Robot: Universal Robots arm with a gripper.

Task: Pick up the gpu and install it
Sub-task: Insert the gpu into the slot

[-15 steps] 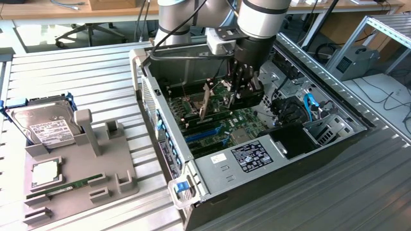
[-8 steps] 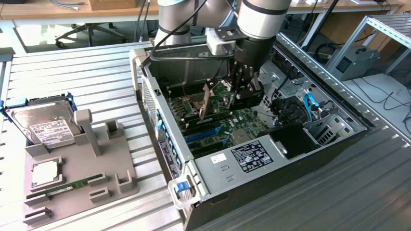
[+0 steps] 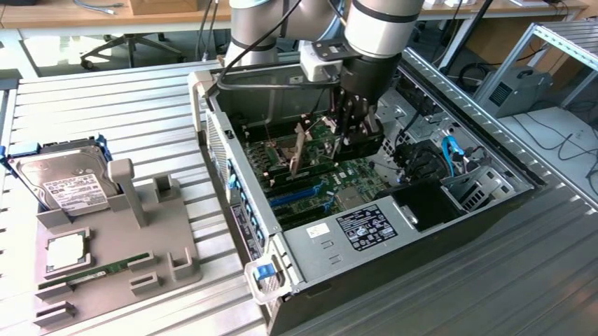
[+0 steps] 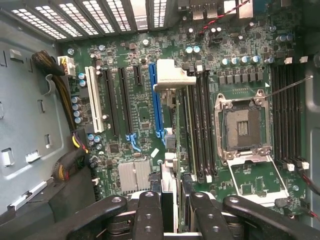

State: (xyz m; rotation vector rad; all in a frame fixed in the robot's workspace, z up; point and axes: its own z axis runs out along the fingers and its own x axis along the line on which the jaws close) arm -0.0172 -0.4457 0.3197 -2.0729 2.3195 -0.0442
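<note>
The gpu (image 4: 170,150) hangs edge-on inside the open computer case (image 3: 309,238), a thin dark card with its pale metal bracket (image 4: 172,76) at the far end, towards the vented rear wall. My gripper (image 4: 170,212) is shut on the card's near end, one black finger (image 4: 148,210) on each side. The card stands over the green motherboard, right beside the long blue slot (image 4: 153,100); I cannot tell whether it touches the board. In the exterior view the gripper (image 3: 355,133) reaches down into the case and the bracket (image 3: 299,148) stands upright beside it.
Memory slots and the open CPU socket (image 4: 242,127) lie beside the card. A cable bundle (image 4: 65,100) runs along the case wall. Outside, at the exterior view's left, a grey fixture (image 3: 122,259) holds a silver hard drive (image 3: 70,182), a CPU (image 3: 66,252) and a green memory stick (image 3: 94,273).
</note>
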